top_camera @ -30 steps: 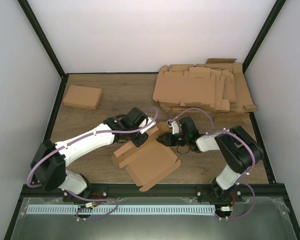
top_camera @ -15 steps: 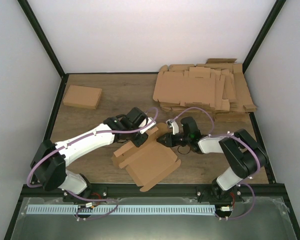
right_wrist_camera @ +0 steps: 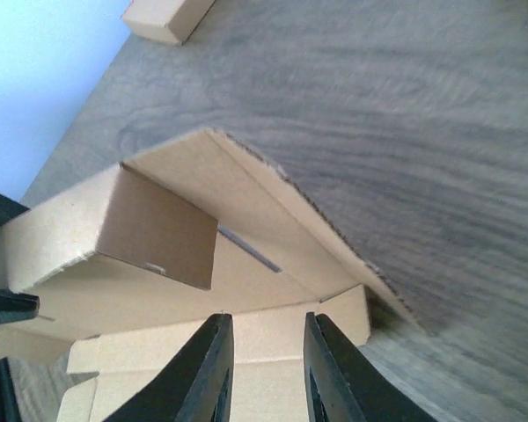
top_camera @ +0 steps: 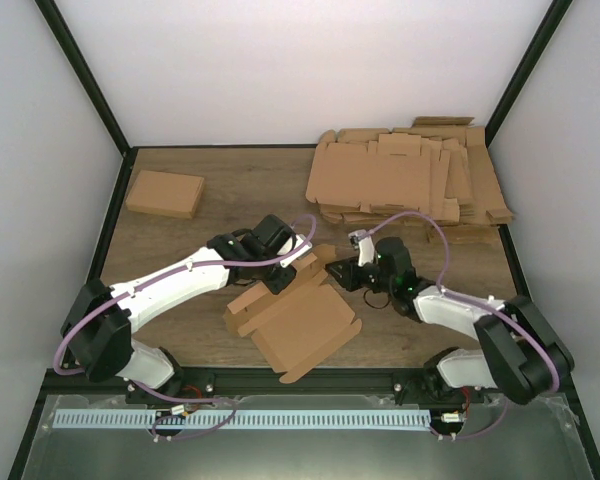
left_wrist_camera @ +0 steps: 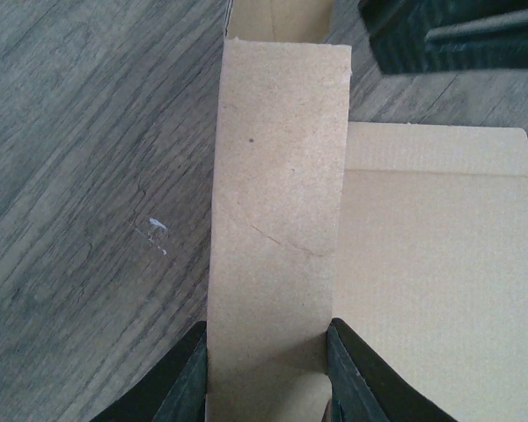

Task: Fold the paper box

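The paper box (top_camera: 302, 325) lies partly folded on the wood table between the two arms, its wide brown panel toward the near edge. My left gripper (top_camera: 286, 281) is part open across an upright side wall (left_wrist_camera: 277, 176) of the box, one finger on each edge (left_wrist_camera: 268, 374). My right gripper (top_camera: 340, 272) is at the box's far right corner. Its fingers (right_wrist_camera: 266, 360) stand a little apart, open, over an inner panel (right_wrist_camera: 273, 330), with nothing pinched between them. A raised flap (right_wrist_camera: 158, 229) and a slanting panel rise just beyond them. The right gripper's dark fingers (left_wrist_camera: 449, 35) show at the top of the left wrist view.
A thick pile of flat cardboard sheets (top_camera: 405, 180) fills the back right of the table. A finished closed box (top_camera: 165, 193) sits at the back left, also seen in the right wrist view (right_wrist_camera: 167, 16). Black frame posts and white walls bound the table.
The right arm's elbow has swung out to the right and down, and its gripper has shifted slightly right at the box's corner. The left arm and the box have stayed put.
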Robot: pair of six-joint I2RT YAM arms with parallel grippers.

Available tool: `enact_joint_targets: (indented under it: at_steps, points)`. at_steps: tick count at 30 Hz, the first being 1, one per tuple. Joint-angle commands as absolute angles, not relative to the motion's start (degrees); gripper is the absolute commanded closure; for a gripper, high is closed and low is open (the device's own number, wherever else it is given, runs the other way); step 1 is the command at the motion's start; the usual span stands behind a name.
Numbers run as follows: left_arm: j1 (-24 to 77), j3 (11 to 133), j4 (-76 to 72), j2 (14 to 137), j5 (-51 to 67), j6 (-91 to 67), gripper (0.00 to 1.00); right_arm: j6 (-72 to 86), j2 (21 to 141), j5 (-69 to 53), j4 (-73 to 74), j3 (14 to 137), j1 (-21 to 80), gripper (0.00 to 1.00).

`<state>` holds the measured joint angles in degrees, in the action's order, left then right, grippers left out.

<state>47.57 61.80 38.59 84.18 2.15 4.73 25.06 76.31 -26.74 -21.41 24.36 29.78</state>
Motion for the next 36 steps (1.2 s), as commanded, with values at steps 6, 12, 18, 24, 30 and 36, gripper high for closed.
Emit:
enact_joint_targets:
  at_steps: [6, 12, 18, 24, 30, 36]
  points:
    - [47.8, 61.8, 38.9, 85.2, 1.6, 5.1, 0.67, 25.1, 68.7, -11.2, -17.3, 25.8, 25.0, 0.75]
    - [47.8, 61.8, 38.9, 85.0, 1.7, 5.1, 0.67, 28.9, 76.9, -21.9, -15.6, 32.5, 17.3, 0.75]
    - [47.8, 61.6, 38.8, 85.0, 1.5, 5.0, 0.67, 28.2, 89.5, -35.0, -12.6, 42.1, 17.4, 0.75]
    - [47.8, 61.6, 38.3, 84.9, 1.3, 4.9, 0.67, 25.6, 100.6, -41.8, -10.2, 48.3, 20.0, 0.75]
    - [47.8, 61.7, 38.1, 85.1, 0.9, 4.6, 0.67, 26.0, 100.8, -44.5, -10.6, 46.4, 22.2, 0.76]
    - [47.8, 61.7, 38.0, 85.3, 0.4, 4.4, 0.67, 28.5, 97.0, -46.2, -12.2, 40.1, 23.0, 0.76]
